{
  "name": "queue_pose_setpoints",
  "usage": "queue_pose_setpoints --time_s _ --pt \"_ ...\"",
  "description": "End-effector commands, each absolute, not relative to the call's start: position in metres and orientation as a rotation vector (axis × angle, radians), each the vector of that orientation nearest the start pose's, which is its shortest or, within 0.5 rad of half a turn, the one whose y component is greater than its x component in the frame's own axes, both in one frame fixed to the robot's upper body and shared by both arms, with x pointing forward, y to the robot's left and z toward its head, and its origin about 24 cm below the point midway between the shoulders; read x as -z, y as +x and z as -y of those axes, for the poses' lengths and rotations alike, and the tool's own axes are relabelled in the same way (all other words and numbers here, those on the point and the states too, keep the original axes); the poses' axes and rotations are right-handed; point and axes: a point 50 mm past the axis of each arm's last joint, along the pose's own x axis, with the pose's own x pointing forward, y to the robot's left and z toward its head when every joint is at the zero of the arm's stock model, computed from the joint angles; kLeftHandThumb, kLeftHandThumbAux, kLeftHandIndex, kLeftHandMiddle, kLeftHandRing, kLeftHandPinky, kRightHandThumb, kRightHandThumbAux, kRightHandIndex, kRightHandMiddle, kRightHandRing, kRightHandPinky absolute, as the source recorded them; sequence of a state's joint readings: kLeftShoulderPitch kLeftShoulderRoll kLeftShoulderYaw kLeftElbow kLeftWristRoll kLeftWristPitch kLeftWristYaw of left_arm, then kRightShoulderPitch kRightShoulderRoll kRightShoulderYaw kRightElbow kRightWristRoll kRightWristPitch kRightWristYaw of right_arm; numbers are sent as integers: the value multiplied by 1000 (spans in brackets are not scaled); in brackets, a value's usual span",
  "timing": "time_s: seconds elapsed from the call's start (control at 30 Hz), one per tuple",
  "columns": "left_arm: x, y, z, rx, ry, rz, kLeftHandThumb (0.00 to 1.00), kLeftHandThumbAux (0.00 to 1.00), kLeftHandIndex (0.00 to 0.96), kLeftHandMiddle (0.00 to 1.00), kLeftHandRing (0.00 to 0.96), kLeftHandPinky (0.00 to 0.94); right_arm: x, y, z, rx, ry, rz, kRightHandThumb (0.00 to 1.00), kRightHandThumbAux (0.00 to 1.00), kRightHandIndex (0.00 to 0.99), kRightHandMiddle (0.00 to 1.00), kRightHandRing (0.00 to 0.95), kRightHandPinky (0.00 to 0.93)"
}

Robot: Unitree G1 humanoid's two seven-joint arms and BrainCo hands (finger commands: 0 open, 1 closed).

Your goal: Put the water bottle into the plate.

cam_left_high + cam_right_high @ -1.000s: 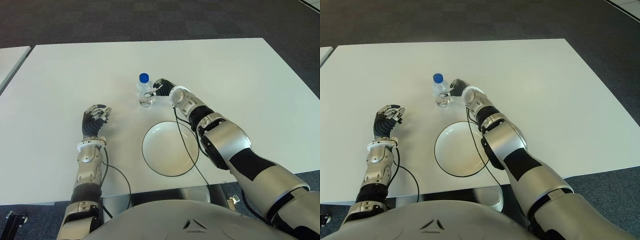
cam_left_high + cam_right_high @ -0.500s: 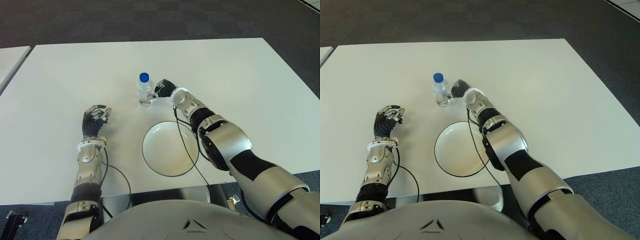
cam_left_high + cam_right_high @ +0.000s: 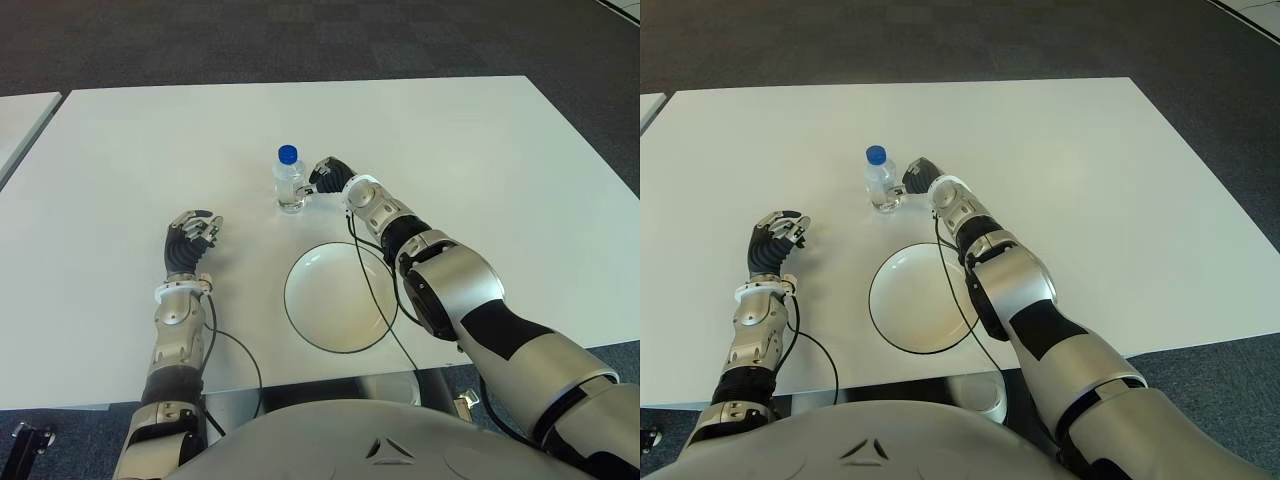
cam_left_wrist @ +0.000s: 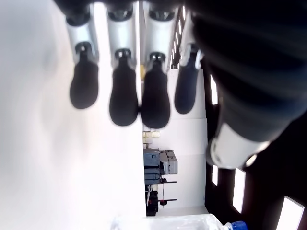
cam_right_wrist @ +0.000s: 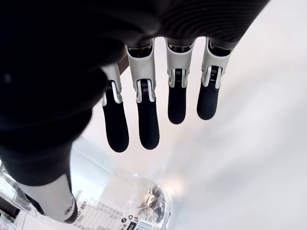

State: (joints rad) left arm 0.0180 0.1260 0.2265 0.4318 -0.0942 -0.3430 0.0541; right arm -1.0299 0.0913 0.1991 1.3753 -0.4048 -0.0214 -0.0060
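Nearest, we note the white plate (image 3: 339,298) on the white table (image 3: 500,160), with nothing in it. Left of it, our left hand (image 3: 192,238) shows over the table, fingers loosely curled around nothing. Farther off, the water bottle (image 3: 290,181) stands upright beyond the plate, blue cap up. Our right hand (image 3: 327,178) sits just beside its right side, fingers (image 5: 147,123) partly curled, not closed on it.

White table (image 3: 500,150) (dark carpet (image 3: 250,40) beyond)
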Motion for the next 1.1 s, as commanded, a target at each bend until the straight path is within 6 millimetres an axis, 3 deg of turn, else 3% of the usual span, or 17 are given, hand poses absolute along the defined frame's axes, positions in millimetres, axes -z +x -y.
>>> queue_pose_setpoints --time_s 0.03,0.3,0.57,0.63,0.7,0.77,0.8,0.83,0.9,1.1 --pt "19 225 -241 -327 37 -83 710 709 437 708 685 659 -34 356 11 -504 -622 -310 707 712 429 511 535 587" --pt "19 225 -241 -327 28 -74 710 709 438 709 686 662 -35 356 11 -486 -595 -307 708 711 431 593 647 708" --pt "19 226 -241 -323 30 -63 709 709 437 708 685 668 -39 358 8 -474 -569 -294 709 710 432 683 724 759" --pt "19 226 -241 -323 32 -64 709 710 437 709 685 667 -41 358 6 -476 -551 -289 707 710 430 610 640 674" --pt "19 226 -241 -322 34 -65 709 710 437 709 684 665 -43 358 4 -479 -532 -289 704 710 426 467 470 515" --pt "20 226 -241 -322 35 -68 708 710 437 709 684 663 -44 358 2 -480 -507 -292 626 627 319 385 388 415" --pt "20 226 -241 -322 35 -70 708 710 437 708 683 662 -45 358 1 -481 -495 -294 585 586 224 292 298 330" --pt "20 226 -242 -321 35 -70 708 710 437 708 683 661 -46 358 -1 -479 -477 -297 571 572 190 259 265 299" --pt "20 226 -242 -319 34 -70 708 710 437 708 683 660 -50 358 -6 -473 -448 -300 530 516 77 105 114 176" --pt "20 227 -242 -313 33 -65 709 710 437 707 684 659 -56 357 -17 -441 -400 -329 513 396 8 11 12 25"
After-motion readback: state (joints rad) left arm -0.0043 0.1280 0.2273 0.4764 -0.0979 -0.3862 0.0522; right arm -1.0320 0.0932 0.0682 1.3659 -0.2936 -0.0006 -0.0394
